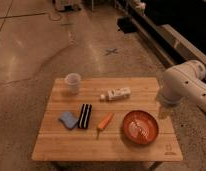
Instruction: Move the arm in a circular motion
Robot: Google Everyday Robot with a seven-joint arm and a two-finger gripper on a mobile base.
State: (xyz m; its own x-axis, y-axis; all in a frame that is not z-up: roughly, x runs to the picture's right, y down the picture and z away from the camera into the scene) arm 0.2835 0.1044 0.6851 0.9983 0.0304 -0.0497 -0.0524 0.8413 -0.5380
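Note:
The arm [183, 85] is a thick white glossy tube with a rounded joint. It comes in from the right edge and hangs over the right end of the wooden table [106, 145]. Its lower end points down beside the table's right edge, just above and right of the orange bowl [140, 127]. My gripper is a faint blur just below that end, and only the arm's big segments show clearly.
On the table stand a white cup [72, 82], a white bottle lying on its side [116, 94], a blue sponge [68, 119], a black-and-white striped block [85, 116] and a carrot [104, 122]. Bare concrete floor surrounds the table, with dark benches along the right.

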